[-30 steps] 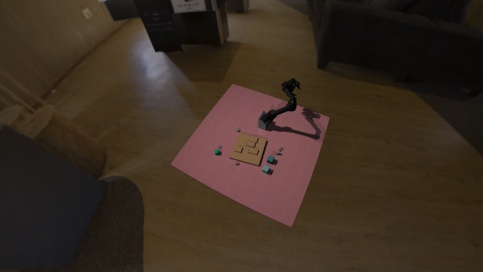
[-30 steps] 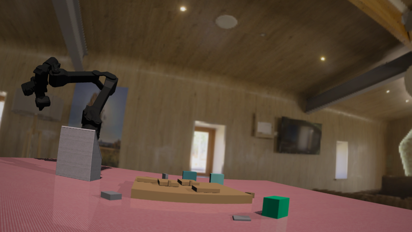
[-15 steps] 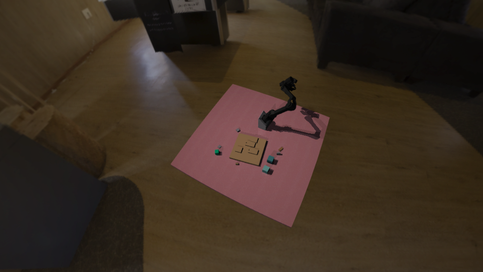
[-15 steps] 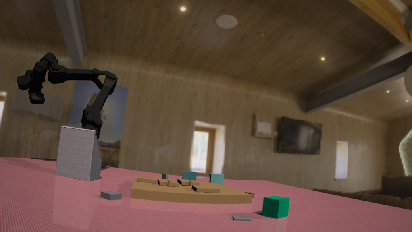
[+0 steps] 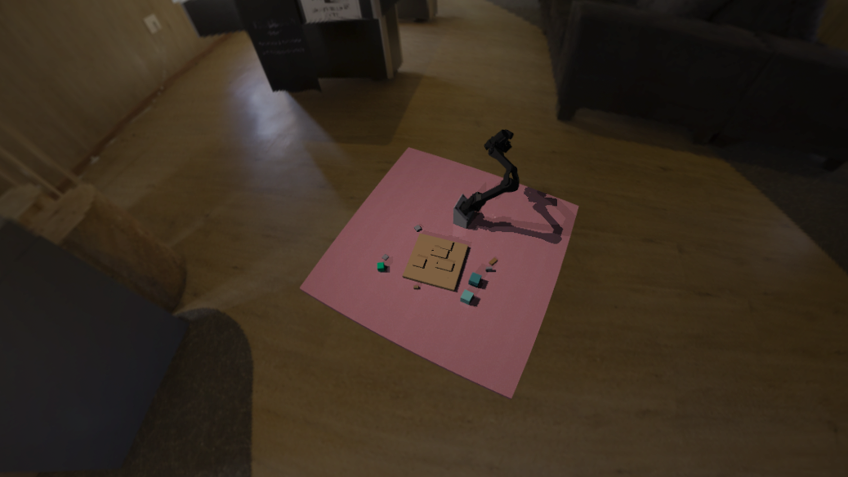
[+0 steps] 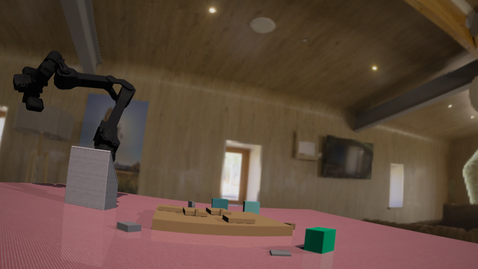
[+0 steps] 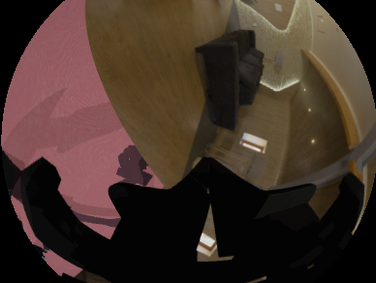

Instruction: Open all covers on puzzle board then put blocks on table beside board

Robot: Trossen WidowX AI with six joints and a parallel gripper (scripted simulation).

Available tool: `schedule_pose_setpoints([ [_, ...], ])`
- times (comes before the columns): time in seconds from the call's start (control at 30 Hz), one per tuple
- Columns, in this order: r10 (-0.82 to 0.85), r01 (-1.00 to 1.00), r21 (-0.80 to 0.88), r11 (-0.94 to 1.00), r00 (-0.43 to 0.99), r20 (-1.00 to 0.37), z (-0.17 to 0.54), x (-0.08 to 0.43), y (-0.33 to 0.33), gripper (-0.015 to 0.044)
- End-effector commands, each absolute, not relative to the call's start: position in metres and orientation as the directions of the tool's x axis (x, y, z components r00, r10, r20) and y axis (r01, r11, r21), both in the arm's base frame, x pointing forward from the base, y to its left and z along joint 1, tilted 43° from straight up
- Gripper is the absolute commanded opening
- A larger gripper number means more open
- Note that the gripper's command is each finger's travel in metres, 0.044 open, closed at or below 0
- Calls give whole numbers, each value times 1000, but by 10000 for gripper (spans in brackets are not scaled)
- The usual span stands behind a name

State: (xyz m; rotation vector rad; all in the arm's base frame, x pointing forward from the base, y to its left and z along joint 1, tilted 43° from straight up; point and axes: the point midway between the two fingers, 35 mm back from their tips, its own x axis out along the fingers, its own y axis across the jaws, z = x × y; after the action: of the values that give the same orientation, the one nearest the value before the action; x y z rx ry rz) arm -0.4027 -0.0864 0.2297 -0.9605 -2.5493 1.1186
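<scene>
- Black parallel-jaw gripper [image 5: 508,135] [image 7: 206,161]: closed, empty, raised well apart from the board.
- Flat tan puzzle board [image 5: 415,274] [image 6: 220,230]: on the pink table [image 5: 368,302] [image 6: 187,255].
- Green cube [image 5: 381,266] [image 6: 319,240], two teal blocks: on the table, off the board.

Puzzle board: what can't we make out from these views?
- Well interiors on the puzzle board: too small in top; exterior is too low, the rim hides them.
- Pins: too small in top to identify.
- Board in wrist view: out of frame; claw faces floor and room.
</scene>
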Motion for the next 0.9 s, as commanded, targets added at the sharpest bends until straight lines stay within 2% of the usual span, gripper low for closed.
schedule_pose_setpoints([
  [0.0,591,467,-714,522,-802,-92,224,-404,-102,0],
  [0.87,247,309,-752,583,-949,-198,189,-379,-218,0],
])
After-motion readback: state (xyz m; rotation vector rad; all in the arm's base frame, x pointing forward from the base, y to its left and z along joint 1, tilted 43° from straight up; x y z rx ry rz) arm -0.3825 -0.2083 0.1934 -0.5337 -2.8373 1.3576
